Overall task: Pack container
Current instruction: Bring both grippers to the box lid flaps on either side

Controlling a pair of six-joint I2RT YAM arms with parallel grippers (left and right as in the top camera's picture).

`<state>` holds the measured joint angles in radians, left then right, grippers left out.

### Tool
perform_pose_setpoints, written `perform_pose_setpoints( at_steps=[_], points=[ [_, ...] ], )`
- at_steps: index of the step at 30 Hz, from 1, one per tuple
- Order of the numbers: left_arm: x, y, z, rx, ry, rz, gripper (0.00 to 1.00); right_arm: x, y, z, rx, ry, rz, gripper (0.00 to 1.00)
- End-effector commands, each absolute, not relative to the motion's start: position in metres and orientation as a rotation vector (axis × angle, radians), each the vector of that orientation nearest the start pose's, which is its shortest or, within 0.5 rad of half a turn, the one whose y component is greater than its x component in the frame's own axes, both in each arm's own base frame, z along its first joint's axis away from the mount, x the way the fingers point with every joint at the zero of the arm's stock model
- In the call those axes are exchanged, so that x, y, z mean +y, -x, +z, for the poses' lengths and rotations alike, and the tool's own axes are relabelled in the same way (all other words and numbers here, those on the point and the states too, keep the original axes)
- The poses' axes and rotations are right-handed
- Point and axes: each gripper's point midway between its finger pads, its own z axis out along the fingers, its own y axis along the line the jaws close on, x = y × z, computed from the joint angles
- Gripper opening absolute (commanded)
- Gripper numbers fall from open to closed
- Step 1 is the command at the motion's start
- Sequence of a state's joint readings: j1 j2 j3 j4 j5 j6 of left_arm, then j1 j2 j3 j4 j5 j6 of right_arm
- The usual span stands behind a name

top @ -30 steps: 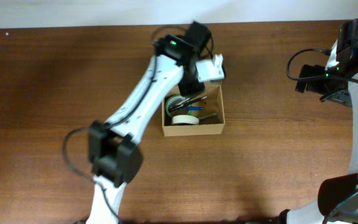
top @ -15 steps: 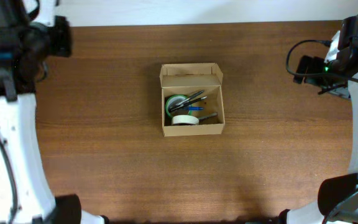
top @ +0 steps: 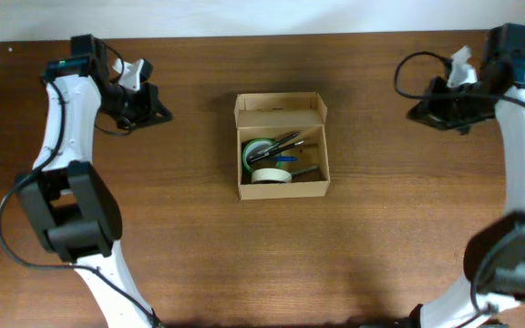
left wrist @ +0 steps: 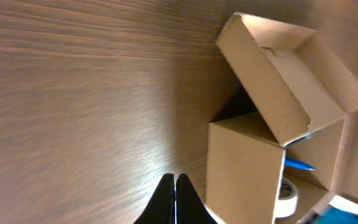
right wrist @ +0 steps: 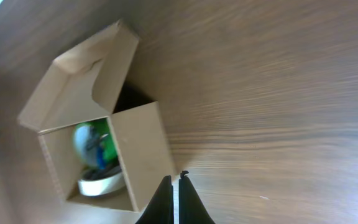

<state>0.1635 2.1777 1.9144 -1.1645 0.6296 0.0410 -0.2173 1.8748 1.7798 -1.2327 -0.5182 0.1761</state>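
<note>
Far apart, left arm (top: 59, 118) and right arm (top: 520, 137), jaws of both closed, empty.

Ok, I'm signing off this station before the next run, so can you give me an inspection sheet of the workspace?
Surface: brown wooden table, no spills seen.
Job's things: container at the table's middle, lid flap open at the far side; inside are a green tape roll, a white tape roll and pens.
Clutter: nothing seen.
Grippers: left gripper shut and empty, to the box's left; right gripper shut and empty, to its right; both apart from it.
Cables: left cable and right cable, both black, loop beside their arms, clear of the container.
Surroundings: pale strip beyond the table's far edge.
</note>
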Motion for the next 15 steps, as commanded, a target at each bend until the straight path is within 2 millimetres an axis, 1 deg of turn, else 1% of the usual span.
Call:
perform_pose_setpoints(
  at_steps=[1, 3, 4, 5, 8, 9, 11, 13, 15],
  points=[
    [-0.052, -0.472, 0.102, 2.695, 0.048, -1.200, 0.02, 0.027, -0.422, 0.155, 2.758, -0.475, 1.129, 0.04],
    [-0.053, -0.474, 0.088, 2.710, 0.072, -1.217, 0.02, 0.032, -0.427, 0.137, 2.769, -0.504, 1.217, 0.04],
    [-0.055, -0.475, 0.081, 2.721, 0.076, -1.223, 0.02, 0.034, -0.429, 0.124, 2.784, -0.525, 1.249, 0.04],
    [-0.056, -0.475, 0.074, 2.731, 0.079, -1.229, 0.02, 0.036, -0.429, 0.116, 2.795, -0.537, 1.268, 0.04],
    [-0.064, -0.473, 0.049, 2.787, 0.117, -1.243, 0.02, 0.044, -0.427, 0.081, 2.863, -0.588, 1.320, 0.04],
    [-0.068, -0.473, 0.042, 2.800, 0.128, -1.252, 0.02, 0.046, -0.427, 0.073, 2.873, -0.598, 1.335, 0.04],
    [-0.080, -0.473, 0.032, 2.806, 0.131, -1.292, 0.02, 0.052, -0.427, 0.058, 2.890, -0.587, 1.376, 0.04],
    [-0.095, -0.473, 0.027, 2.791, 0.103, -1.350, 0.02, 0.060, -0.427, 0.046, 2.900, -0.577, 1.416, 0.04],
    [-0.109, -0.474, 0.022, 2.784, 0.055, -1.368, 0.02, 0.069, -0.428, 0.038, 2.897, -0.564, 1.458, 0.04]
  ],
)
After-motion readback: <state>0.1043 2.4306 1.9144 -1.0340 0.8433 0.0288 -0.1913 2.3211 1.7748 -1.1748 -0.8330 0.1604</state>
